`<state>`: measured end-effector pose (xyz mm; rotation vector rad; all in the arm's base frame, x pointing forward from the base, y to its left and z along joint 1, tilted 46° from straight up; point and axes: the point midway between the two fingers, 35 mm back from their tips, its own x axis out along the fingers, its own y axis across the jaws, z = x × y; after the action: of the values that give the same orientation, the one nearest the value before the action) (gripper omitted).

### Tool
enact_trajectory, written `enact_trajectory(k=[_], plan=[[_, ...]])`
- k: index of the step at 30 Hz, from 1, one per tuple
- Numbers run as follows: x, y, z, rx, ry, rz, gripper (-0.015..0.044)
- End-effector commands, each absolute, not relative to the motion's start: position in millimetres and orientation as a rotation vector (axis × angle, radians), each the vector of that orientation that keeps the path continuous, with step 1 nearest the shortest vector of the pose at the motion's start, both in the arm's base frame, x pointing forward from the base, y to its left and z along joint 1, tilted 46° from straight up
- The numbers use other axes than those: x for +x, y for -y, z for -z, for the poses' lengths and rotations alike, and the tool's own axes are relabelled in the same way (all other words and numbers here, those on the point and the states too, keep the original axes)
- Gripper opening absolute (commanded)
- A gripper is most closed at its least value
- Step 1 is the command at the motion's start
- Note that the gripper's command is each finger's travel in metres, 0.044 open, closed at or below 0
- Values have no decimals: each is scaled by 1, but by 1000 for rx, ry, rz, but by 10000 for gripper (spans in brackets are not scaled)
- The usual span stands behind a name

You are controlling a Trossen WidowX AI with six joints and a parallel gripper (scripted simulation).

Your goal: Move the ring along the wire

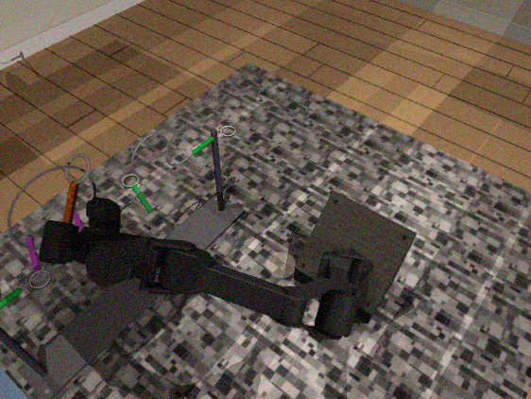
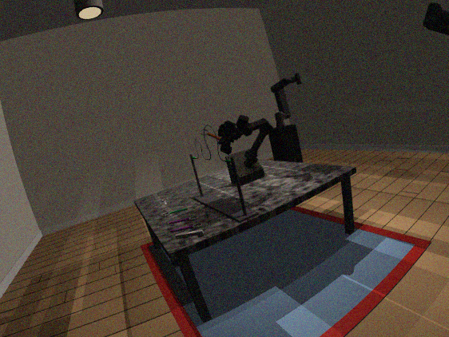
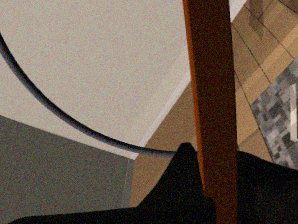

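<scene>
My gripper (image 1: pixel 71 226) (image 2: pixel 224 138) (image 3: pixel 194 151) is shut on the lower end of the orange handle (image 1: pixel 71 200) (image 2: pixel 214 136) (image 3: pixel 212 95). The handle stands nearly upright, with its ring (image 1: pixel 77 168) on top. The ring sits around the thin grey wire (image 1: pixel 28 185) (image 3: pixel 55 112) near the top of the wire's big arc, high above the table; I cannot tell whether they touch. One post (image 1: pixel 217 170) (image 2: pixel 196 176) has a green wire part (image 1: pixel 203 145) at its top. The other post (image 1: pixel 19 359) (image 2: pixel 240 188) stands at the lower left, with a green wire part (image 1: pixel 9 299) near it.
Spare rings with handles lie on the patterned table (image 1: pixel 378 142) (image 2: pixel 303 180): a green one (image 1: pixel 142 199) and a magenta one (image 1: pixel 33 252). A second magenta handle (image 1: pixel 77 222) shows beside my gripper. The posts stand on a grey base plate (image 1: pixel 208 222). My arm's mount plate (image 1: pixel 364 227) is at the right.
</scene>
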<state>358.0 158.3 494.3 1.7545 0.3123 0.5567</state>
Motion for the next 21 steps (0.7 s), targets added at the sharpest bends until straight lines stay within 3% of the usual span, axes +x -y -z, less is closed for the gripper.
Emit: enact_trajectory(k=[1, 21], plan=[[359, -157, -495, 1800, -304, -556, -150], [351, -150, -501, 2027, -314, -660, -150]])
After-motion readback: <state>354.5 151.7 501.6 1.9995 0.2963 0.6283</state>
